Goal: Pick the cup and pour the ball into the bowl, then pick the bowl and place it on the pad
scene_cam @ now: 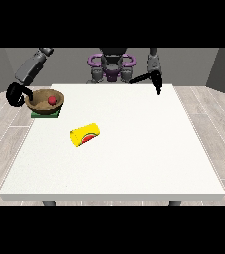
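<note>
Sitting on the green pad (pixel 45 114), your brown bowl (pixel 45 101) is holding the red ball (pixel 51 100); the hand at the view's left (pixel 16 95) is curling round its rim. The yellow cup (pixel 85 134) is lying toppled mid-table (pixel 134 149), its print a watermelon slice. The hand at the view's right (pixel 156 85) is hanging with fingers straight.

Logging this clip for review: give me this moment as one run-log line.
bowl: on green pad, red ball inside | yellow cup: on its side, mid-table | hand at view's left: at bowl rim | hand at view's right: idle

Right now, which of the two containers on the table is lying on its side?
The yellow cup, lying tipped over mid-table. The brown bowl sits upright on the green pad, holding the red ball.
</note>
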